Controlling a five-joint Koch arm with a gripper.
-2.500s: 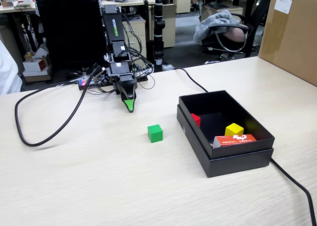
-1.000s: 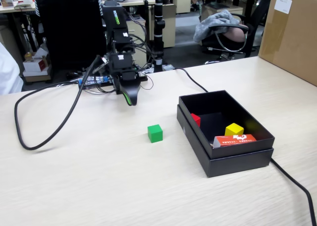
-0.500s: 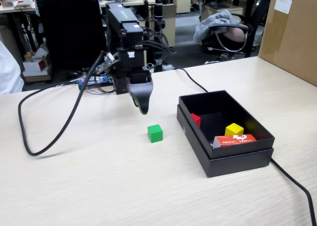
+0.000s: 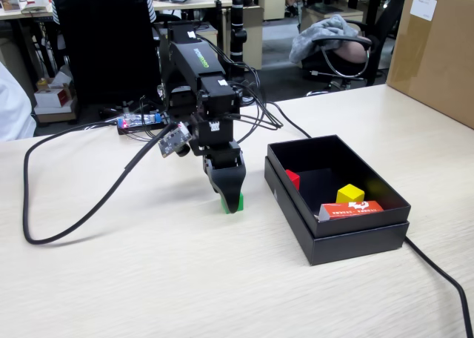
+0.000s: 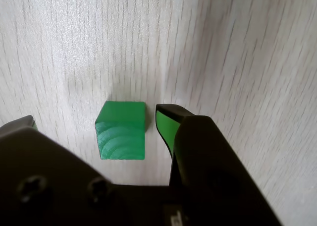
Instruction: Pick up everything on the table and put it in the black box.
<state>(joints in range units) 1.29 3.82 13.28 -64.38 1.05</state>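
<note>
Jaws: spread around the green cube [image 5: 121, 131], left of centre in the wrist view, not touching.
Risk: off-centre closing may push the cube along the surface [image 5: 247, 52].

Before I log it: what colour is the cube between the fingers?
Bright green cube, clearest in the wrist view.

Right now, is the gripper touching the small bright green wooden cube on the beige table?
Apart. The wrist view shows the green cube sitting between the open jaws of the gripper, with a strip of bare table between it and each fingertip.
</note>
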